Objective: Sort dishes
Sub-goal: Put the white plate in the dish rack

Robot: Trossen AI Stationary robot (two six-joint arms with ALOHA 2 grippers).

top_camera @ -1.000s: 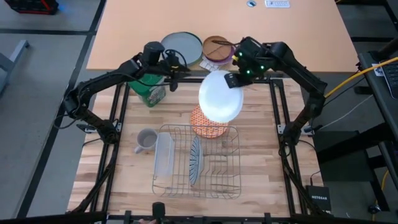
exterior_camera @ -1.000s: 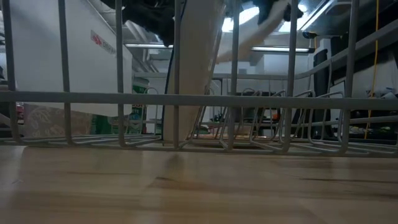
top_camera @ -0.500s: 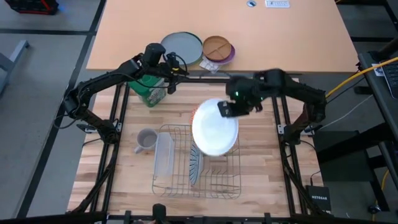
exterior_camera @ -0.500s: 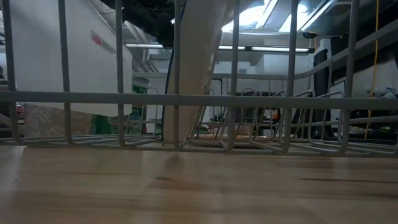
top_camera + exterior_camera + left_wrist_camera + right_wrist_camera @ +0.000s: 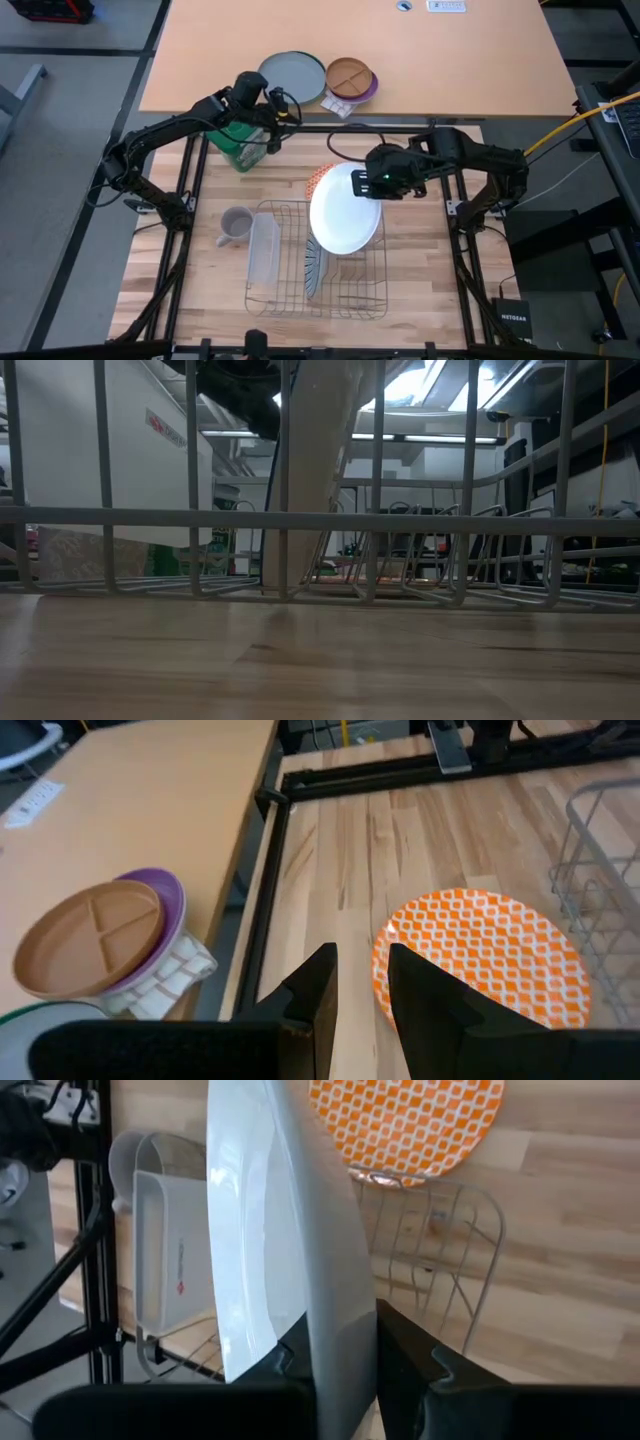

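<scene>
Gripping the plain white plate (image 5: 345, 210) by its upper-right rim, the right gripper (image 5: 378, 183) sits just right of centre in the high view, its two dark fingers (image 5: 405, 1350) pinched on the plate's thin glossy edge as the right wrist view shows. The plate is smooth, round and shallow, tilted on edge above the wire dish rack (image 5: 370, 300), whose thin pale metal rods form a rectangular basket in the lower middle of the frame on the light wood-grain tabletop (image 5: 420, 270). Inside the rack a blue-and-white striped plate (image 5: 314, 262) stands on edge in the slots, left of the white one, and a translucent plastic cutlery holder (image 5: 262, 250) hangs at the rack's left side. An orange-red plate (image 5: 316, 183) with a fine white lattice pattern lies flat on the wood just above the rack, mostly covered in the high view by the white plate; the left wrist view shows its patterned face (image 5: 478, 960) clearly. The left gripper (image 5: 272, 112) hovers in the upper left-centre by a green canister (image 5: 238, 147), its fingers (image 5: 318, 985) a narrow gap apart and holding nothing. A grey mug (image 5: 235, 225) stands left of the rack. On the tan table at the top of the frame rest a plain grey plate (image 5: 293, 76) and a brown divided wooden plate (image 5: 349, 76) stacked on a purple one (image 5: 366, 89).
</scene>
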